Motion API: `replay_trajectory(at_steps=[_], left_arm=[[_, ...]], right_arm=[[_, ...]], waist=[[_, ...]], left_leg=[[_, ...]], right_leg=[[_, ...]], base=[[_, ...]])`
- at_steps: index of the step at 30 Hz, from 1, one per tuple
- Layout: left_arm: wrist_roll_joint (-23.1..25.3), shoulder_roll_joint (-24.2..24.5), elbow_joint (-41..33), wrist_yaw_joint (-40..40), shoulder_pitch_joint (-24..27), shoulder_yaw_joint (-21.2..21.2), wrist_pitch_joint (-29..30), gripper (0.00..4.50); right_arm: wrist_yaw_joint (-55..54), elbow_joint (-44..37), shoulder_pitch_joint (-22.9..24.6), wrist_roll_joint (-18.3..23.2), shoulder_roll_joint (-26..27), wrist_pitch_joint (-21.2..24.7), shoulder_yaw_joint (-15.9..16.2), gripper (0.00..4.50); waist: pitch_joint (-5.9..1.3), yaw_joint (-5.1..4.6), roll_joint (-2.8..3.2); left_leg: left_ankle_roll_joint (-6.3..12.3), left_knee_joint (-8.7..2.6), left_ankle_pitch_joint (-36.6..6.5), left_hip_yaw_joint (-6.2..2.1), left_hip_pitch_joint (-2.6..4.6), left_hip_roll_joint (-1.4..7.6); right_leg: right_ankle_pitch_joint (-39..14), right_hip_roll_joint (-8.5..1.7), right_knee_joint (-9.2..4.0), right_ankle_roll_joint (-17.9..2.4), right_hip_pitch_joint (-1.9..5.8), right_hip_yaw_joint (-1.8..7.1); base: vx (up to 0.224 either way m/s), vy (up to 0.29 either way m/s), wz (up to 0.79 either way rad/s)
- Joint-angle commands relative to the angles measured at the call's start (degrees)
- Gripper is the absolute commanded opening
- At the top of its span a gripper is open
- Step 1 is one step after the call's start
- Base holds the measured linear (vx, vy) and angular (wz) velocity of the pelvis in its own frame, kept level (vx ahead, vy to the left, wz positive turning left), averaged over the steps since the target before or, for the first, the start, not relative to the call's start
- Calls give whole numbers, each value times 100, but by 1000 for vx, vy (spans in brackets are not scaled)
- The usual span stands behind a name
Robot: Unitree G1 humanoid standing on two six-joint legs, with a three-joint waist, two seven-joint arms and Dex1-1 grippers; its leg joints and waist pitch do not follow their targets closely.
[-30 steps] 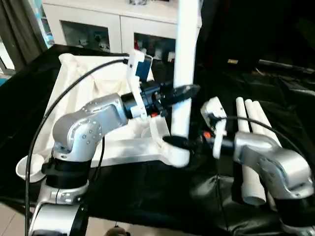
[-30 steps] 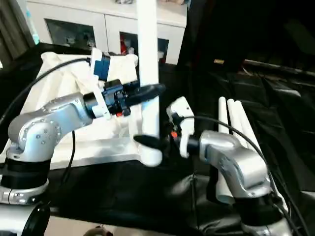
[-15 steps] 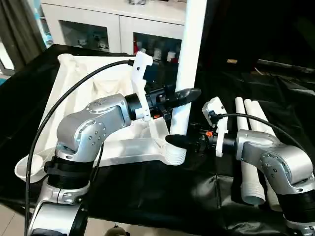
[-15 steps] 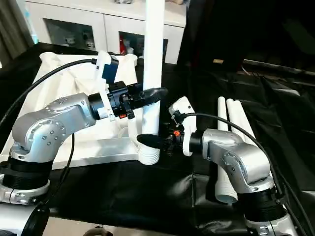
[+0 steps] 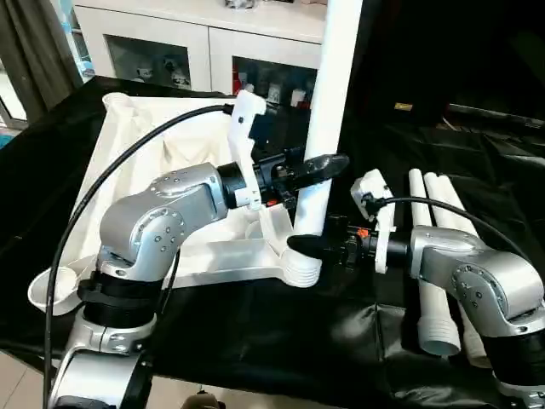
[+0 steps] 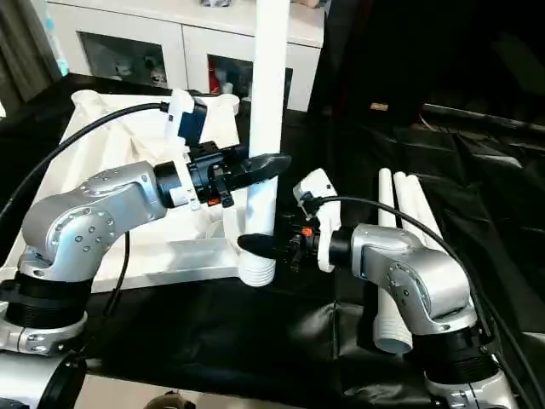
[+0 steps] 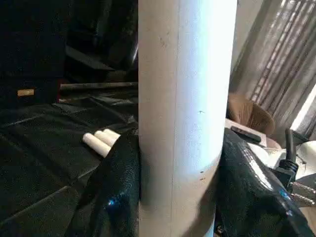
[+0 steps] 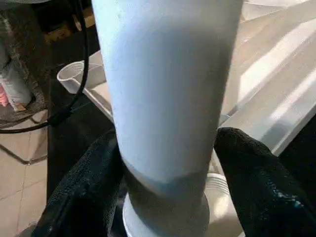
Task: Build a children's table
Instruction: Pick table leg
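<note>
— While the ribbed white children's table top (image 5: 153, 170) is seen upside down on the black-draped tabletop (image 5: 255, 341), where is the leg (image 5: 328, 111)?

— Held upright beside the corner socket (image 5: 300, 271), gripped by the left pincer (image 5: 317, 166) above, right pincer (image 5: 308, 245) below. Three straight legs (image 5: 434, 256) with ribbed ends are laid beside.

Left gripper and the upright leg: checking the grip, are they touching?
Touching. In the left wrist view both fingers press the leg with no gap.

Right end effector (image 8: 168, 197) grips upright leg (image 8: 168, 84) beside socket (image 8: 212, 190).
</note>
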Motion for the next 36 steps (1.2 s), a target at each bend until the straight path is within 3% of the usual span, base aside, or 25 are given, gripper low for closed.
replay_trajectory(at_steps=[1,7,8,16,18,31,33,36], left_arm=[[-49,-30,-105,-28,-105,-27,-4,180],[-44,-36,-105,-49,-106,-46,-1,180],[-38,-28,-107,-61,-103,-55,-3,180],[-28,-35,-60,-95,-135,-35,-21,180],[-35,-46,-59,-91,-143,-30,-19,180],[-28,-69,-30,-102,-174,32,-75,180],[-175,-73,-53,-132,-196,72,94,236],[-299,-87,-91,-180,-186,128,155,260]], right_arm=[[20,-52,14,54,-16,39,-28,306],[40,-16,-4,63,-3,33,0,306],[39,-10,-7,59,1,30,6,279],[129,29,-4,87,-30,28,29,229],[159,26,12,101,-36,34,47,199],[158,156,64,-50,50,-243,46,189],[151,198,89,-143,84,-460,44,189],[113,242,93,-192,148,-645,-2,189]], waist=[[-396,0,-4],[-392,0,-15],[-395,0,-6],[-395,1,-10],[-398,5,-7],[-398,6,11],[-397,4,-3],[-400,3,17]], left_leg=[[-123,-376,-452,-132,90,361],[-115,-375,-464,-128,96,362],[-121,-376,-452,-131,94,363],[-100,-372,-428,-131,92,362],[-103,-372,-435,-132,92,364],[-113,-368,-449,-134,86,360],[-111,-367,-474,-131,88,361],[-129,-365,-474,-131,94,360]], right_leg=[[-236,-517,-422,-1021,249,294],[-275,-515,-428,-1021,241,293],[-266,-513,-420,-1014,242,291],[-209,-513,-416,-1025,242,291],[-234,-519,-417,-1027,245,291],[-216,-522,-413,-1046,243,291],[-255,-523,-418,-1050,242,292],[-224,-518,-406,-1079,235,289]], base=[[0,0,0],[0,0,0],[0,0,0],[0,0,0],[0,0,0],[0,0,0],[0,0,0],[0,0,0]])
